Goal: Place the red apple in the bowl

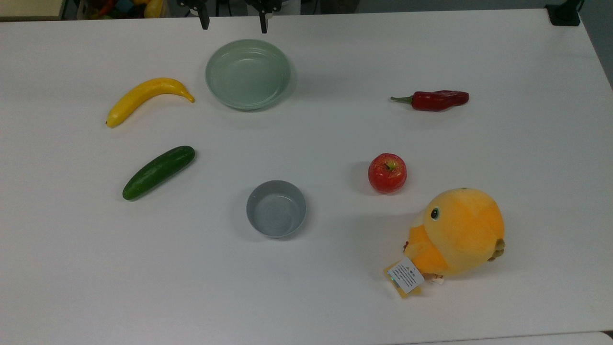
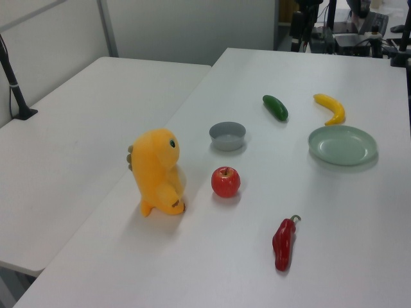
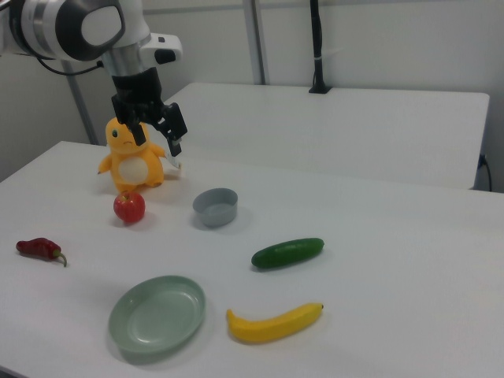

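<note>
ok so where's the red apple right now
In the top view the red apple sits on the table right of centre, just above the orange plush toy, to the right of the grey-blue bowl and below the chili pepper.

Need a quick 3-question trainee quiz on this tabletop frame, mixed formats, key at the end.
1. True or false: the red apple already lies inside the bowl.
2. Multiple choice: in the top view, which thing lies nearest the red apple? A) banana B) plush toy C) cucumber
3. Short answer: how do the fingers of the gripper stand, and is anything held between them?

Key
1. False. The apple sits on the table, apart from the bowl, which holds nothing.
2. B. The plush toy stands just beside it; banana and cucumber lie across the table.
3. Spread apart, with nothing between them, up above the table.
</note>
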Available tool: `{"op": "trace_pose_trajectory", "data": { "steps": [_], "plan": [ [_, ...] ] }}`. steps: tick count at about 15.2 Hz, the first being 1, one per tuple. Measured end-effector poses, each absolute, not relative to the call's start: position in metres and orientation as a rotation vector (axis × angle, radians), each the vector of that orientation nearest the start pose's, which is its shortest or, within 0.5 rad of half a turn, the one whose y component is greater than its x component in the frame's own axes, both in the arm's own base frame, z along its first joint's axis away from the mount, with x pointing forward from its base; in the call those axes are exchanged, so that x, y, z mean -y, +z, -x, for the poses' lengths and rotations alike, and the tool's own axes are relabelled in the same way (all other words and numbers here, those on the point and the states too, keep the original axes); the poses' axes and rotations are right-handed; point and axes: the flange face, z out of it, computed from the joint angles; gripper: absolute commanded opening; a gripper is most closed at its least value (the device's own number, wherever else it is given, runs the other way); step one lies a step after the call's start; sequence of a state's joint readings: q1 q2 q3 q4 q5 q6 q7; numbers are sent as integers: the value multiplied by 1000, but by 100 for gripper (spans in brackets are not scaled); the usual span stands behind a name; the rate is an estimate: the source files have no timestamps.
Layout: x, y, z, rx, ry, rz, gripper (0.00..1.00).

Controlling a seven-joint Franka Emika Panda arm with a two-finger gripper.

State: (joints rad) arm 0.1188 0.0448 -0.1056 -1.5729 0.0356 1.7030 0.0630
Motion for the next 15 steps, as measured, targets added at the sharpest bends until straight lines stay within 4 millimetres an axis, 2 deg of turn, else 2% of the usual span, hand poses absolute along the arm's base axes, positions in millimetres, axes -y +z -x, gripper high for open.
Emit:
{"op": "trace_pose_trajectory", "data": {
  "steps": [10,12,15],
  "plan": [
    [-16,589,-582,-76,-125,3098,100],
    [-28,579,-586,-48,-183,3092,100],
    [-63,550,-592,35,-252,3081,100]
  ]
}}
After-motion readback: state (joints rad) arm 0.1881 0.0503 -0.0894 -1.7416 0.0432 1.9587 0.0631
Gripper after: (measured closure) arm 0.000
